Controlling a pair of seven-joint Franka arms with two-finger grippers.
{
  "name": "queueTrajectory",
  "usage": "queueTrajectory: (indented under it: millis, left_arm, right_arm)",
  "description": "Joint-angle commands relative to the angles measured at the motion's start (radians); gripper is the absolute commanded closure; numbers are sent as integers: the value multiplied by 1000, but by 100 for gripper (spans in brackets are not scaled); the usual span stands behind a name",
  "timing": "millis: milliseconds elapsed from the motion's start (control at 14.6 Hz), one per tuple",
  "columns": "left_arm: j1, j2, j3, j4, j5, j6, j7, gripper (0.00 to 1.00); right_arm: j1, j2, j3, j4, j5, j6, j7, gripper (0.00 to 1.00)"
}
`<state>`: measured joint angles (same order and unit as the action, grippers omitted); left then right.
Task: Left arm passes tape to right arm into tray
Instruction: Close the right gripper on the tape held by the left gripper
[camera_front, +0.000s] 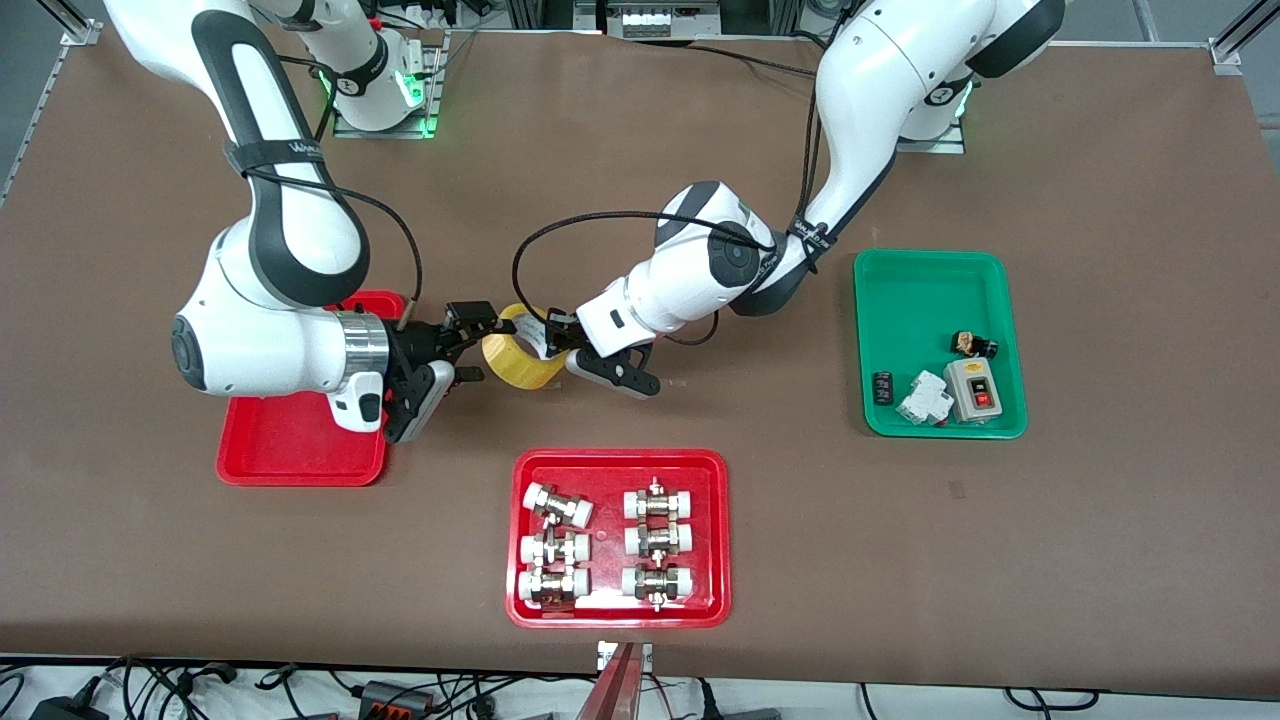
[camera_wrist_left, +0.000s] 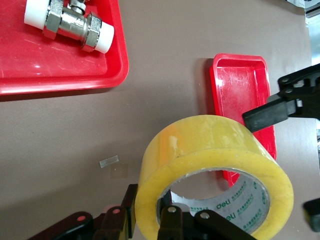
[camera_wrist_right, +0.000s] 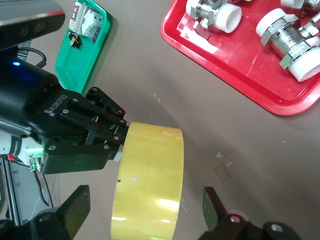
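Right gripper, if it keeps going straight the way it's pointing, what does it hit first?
The tape, most likely. The right gripper is open facing the roll, which the left gripper holds up over the table; depth is hard to judge.

Yellow tape (camera_front: 520, 358), red tray (camera_front: 300, 445)

The tape (camera_front: 520, 360) is a fat roll of see-through yellow tape with a pale ring inside that has green letters on it. It is up in the air over the bare brown table, tipped on its side, held by its ring. The tray (camera_front: 290, 445) is plain red with round corners and a raised edge. It lies flat at the right arm's end of the table, near the tape.
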<state>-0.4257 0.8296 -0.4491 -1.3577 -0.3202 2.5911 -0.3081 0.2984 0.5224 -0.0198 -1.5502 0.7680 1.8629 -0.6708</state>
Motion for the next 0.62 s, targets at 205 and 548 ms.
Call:
queueTrajectory:
  millis: [205, 548]
  left_arm:
    - [-7, 19, -6, 43, -28, 4, 32, 100]
    - [-7, 19, -6, 43, -28, 4, 32, 100]
  right_arm:
    - [22, 10, -8, -1, 5, 9, 0, 0]
    - [18, 8, -8, -4, 4, -1, 2, 0]
